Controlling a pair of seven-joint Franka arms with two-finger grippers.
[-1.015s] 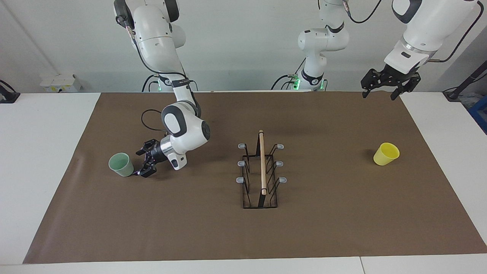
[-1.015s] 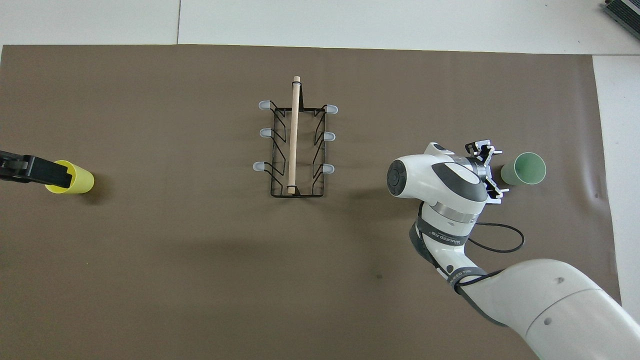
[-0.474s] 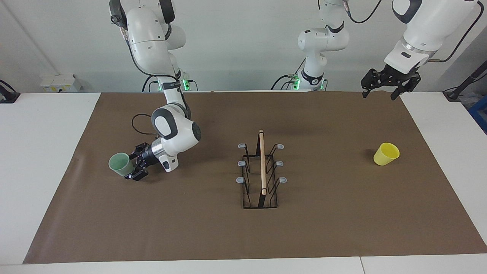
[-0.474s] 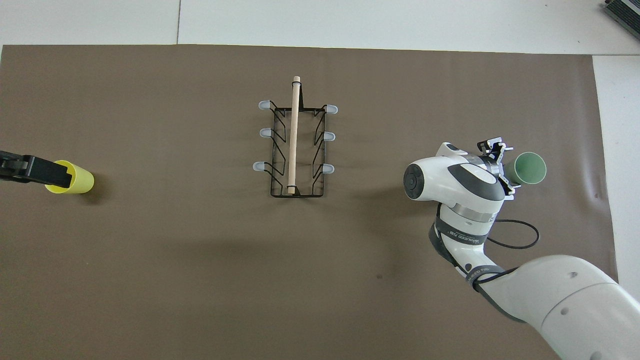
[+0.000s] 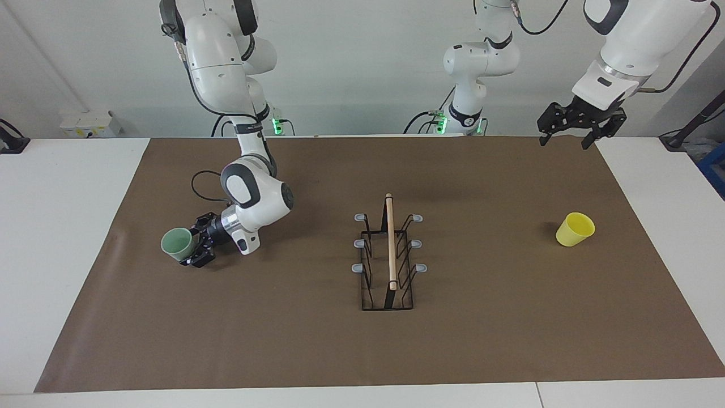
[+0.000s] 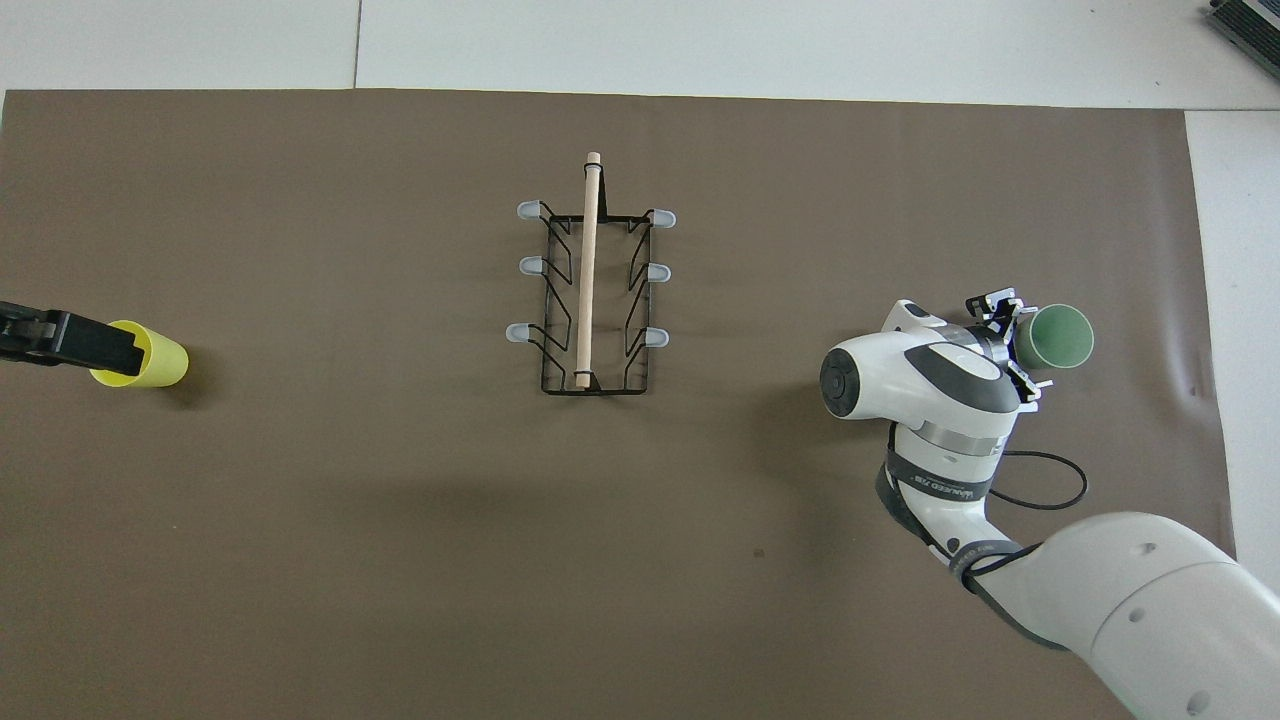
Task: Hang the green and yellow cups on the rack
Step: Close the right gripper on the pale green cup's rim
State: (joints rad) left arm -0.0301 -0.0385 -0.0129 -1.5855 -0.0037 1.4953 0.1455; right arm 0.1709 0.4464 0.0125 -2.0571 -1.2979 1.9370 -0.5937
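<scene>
R gripper (image 5: 195,249): low at the mat, toward R arm's end of table, black fingers spread wide w/ base of green cup (image 5: 177,244) between them; contact not discernible. In overhead view R gripper (image 6: 1015,345) straddles the cup's narrow end, green cup (image 6: 1058,337) rim end sticking out past the fingertips.
Green cup: pale mint, smooth plastic, tapered, no handle. Upright; long axis vertical, mouth pointing up.
L gripper (image 5: 568,134): raised over the robots' edge of the mat, L arm's end, fingers apart, nothing in them; arm waits. Overhead: L gripper (image 6: 70,340) overlaps yellow cup's rim.
Yellow cup (image 5: 574,229): bright yellow, smooth, tapered, upright on mat, L arm's end. Yellow cup (image 6: 140,354).
Rack (image 5: 388,263): mid-table, black wire frame, light wooden rod on top running toward/away from robots, six grey-tipped prongs, no cup on any. Rack (image 6: 590,290).
Mat (image 5: 362,351): brown, matte, over white table (image 5: 56,226).
</scene>
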